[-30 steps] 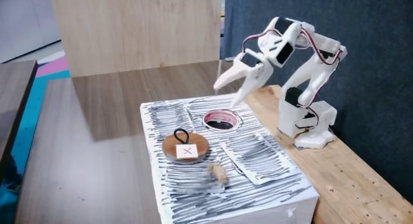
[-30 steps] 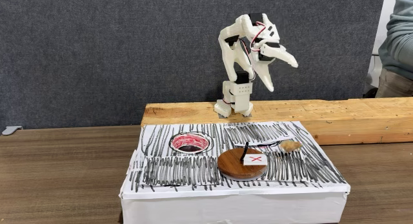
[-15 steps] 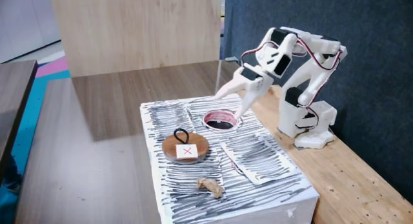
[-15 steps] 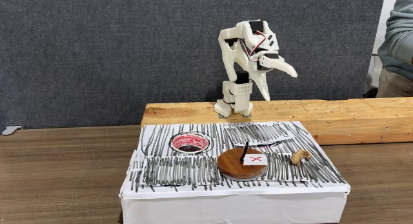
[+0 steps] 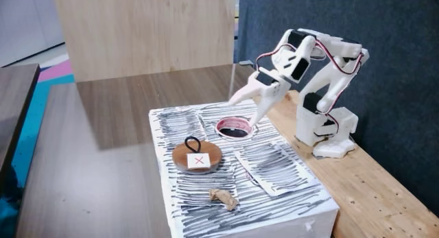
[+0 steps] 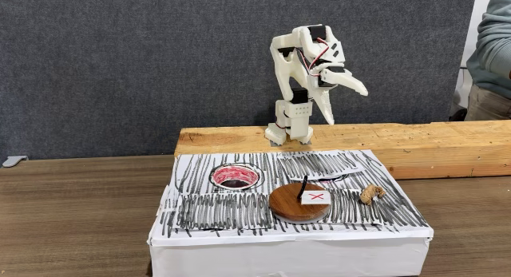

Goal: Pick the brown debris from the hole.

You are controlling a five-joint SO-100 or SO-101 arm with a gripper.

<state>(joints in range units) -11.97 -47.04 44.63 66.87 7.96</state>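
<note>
Looking at the debris (image 5: 221,197) first, I find it lying loose on the striped top of the box (image 5: 288,186), near the front edge in one fixed view and near the right-hand end in the other (image 6: 370,194), well apart from my pincer (image 5: 244,105) and lower than it. It is out of the hole (image 5: 234,128), touching nothing but the box top, so I judge the main part of the job done: the lump no longer sits in the opening. The hole lies just below and beside my pincer tips in one fixed view, its dark inside and reddish rim plain to see (image 6: 235,177), and I can make out nothing brown left in it, though the bottom is too dark to be sure. My pincer (image 6: 347,100) hangs in the air with its two fingers spread and nothing between them. Between the hole and the debris sits the wooden disc (image 5: 197,156) with its black loop and red X label, farther from my pincer than the hole is. Behind the box runs the plank (image 6: 415,141) that carries my arm's base. What is left, as I judge it, is only to pull the arm back to rest.
</note>
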